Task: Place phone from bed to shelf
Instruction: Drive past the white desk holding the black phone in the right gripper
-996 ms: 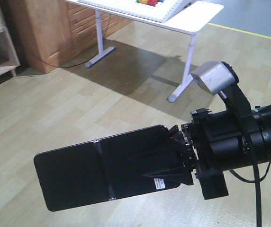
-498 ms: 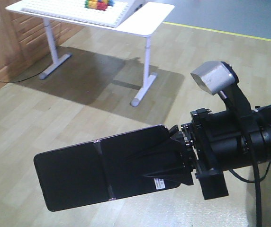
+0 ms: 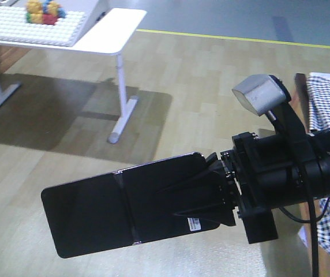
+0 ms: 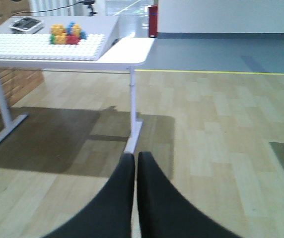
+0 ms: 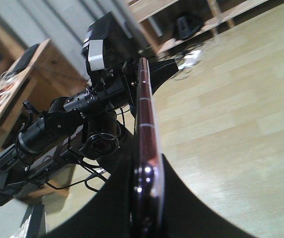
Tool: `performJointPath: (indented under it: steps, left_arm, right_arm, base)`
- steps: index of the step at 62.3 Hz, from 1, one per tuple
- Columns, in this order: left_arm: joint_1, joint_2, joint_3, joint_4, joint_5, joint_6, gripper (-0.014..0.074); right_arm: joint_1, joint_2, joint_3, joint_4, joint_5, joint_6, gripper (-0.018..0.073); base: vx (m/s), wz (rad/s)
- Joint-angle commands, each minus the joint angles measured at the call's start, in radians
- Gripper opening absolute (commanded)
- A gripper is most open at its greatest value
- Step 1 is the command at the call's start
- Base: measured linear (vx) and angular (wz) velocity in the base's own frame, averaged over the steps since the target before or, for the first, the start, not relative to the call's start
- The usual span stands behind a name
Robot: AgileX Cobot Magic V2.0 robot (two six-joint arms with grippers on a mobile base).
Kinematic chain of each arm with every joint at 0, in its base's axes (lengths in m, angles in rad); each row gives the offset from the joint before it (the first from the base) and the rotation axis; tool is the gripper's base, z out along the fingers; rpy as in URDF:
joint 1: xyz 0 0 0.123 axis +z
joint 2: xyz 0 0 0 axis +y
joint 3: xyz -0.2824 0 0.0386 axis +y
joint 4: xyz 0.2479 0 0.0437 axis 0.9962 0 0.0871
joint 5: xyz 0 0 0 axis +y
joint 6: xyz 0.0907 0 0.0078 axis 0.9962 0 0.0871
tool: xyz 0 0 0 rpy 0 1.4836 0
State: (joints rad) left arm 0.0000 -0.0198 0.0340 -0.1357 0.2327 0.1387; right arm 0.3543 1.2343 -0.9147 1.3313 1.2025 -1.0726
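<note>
Clamping the phone [image 3: 113,210] by its stickered end in the right gripper [image 3: 173,203], level above the floor [image 3: 211,86], as before. Keeping the left gripper [image 4: 135,158] pinched together, empty. Turning: table [image 3: 110,32] sliding left in view, bed [image 3: 329,98] now appearing at right.

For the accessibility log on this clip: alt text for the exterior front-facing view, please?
The right gripper holds a flat black phone by one end above a pale wood floor. A white table with coloured blocks stands behind at upper left; checked bedding shows at the right edge.
</note>
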Motion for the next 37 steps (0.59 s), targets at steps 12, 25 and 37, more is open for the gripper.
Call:
performJointPath:
  steps: [12,25,37]
  left_arm:
    - [-0.004,-0.006,0.002,-0.009,-0.074,-0.004,0.0001]
    - [-0.004,-0.006,0.002,-0.009,-0.074,-0.004,0.0001]
    - [-0.004,-0.006,0.002,-0.009,-0.074,-0.004,0.0001]
  right_arm:
    - [-0.002,-0.027,-0.027,0.096,0.074,-0.012,-0.0001]
    - [-0.002,-0.027,-0.027,0.096,0.074,-0.012,-0.0001]
    - [-0.002,-0.027,-0.027,0.096,0.074,-0.012,-0.0001]
  base:
    - [0.24,-0.44]
    - [0.24,-0.39]
    - [0.25,-0.28]
